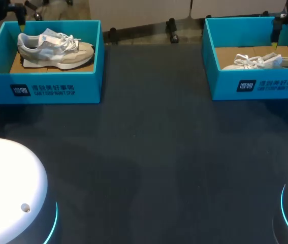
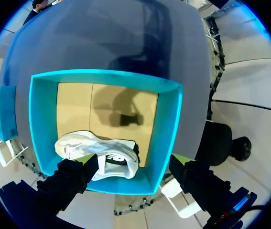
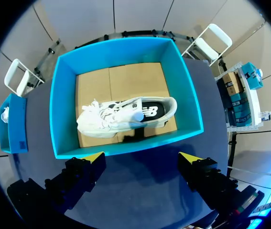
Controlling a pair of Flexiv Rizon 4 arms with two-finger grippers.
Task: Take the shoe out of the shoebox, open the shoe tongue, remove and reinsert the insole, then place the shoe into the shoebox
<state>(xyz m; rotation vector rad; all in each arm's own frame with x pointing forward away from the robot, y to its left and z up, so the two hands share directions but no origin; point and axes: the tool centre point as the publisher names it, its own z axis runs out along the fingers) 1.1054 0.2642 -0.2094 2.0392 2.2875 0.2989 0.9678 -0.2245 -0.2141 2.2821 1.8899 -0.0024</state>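
Shoe (image 2: 80, 143) sits partly behind the wide-spread left tool (image 2: 131, 161); right tool (image 3: 141, 156) gapes wide too.

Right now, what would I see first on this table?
The bright blue left shoebox at the dark table's far left corner, with a grey and cream shoe inside. Its twin, the right shoebox, sits far right holding a white shoe.
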